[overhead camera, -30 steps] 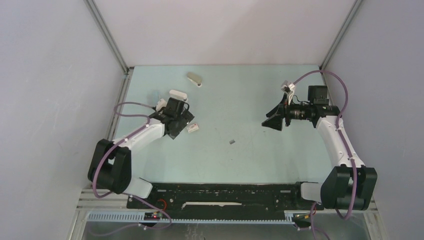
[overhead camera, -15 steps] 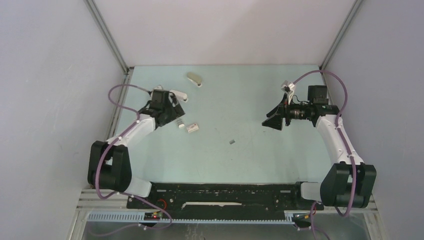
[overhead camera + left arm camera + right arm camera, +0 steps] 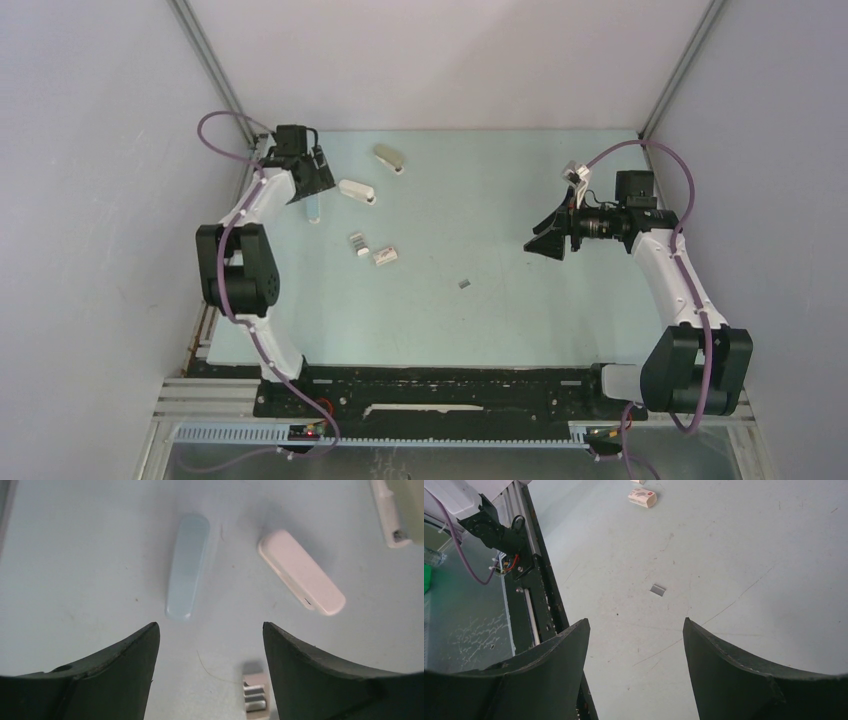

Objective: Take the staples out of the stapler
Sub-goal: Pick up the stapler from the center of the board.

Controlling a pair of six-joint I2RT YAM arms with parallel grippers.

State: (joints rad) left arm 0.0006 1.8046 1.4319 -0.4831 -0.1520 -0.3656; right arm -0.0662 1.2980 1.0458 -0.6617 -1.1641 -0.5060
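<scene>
Three staplers lie at the back left: a pale blue one [image 3: 313, 208], a white one [image 3: 356, 190] and a beige one [image 3: 390, 158]. My left gripper [image 3: 318, 187] hangs open and empty above them. In the left wrist view the blue stapler [image 3: 187, 565] and the white stapler [image 3: 301, 572] lie ahead of the open gripper [image 3: 210, 630]. A short grey strip of staples [image 3: 464, 284] lies alone mid-table, also in the right wrist view [image 3: 657, 589]. My right gripper [image 3: 545, 243] is open and empty, held high at the right [image 3: 636, 630].
Two small white boxes [image 3: 357, 243] [image 3: 385, 257] lie in front of the staplers. One, low in the left wrist view [image 3: 255, 695], holds grey strips. The left wall post and the table's left edge are close to my left arm. The black base rail [image 3: 531, 605] runs along the near edge.
My left arm has swung from the small boxes back and left toward the corner, uncovering the pale blue stapler and one box. The right arm has not moved.
</scene>
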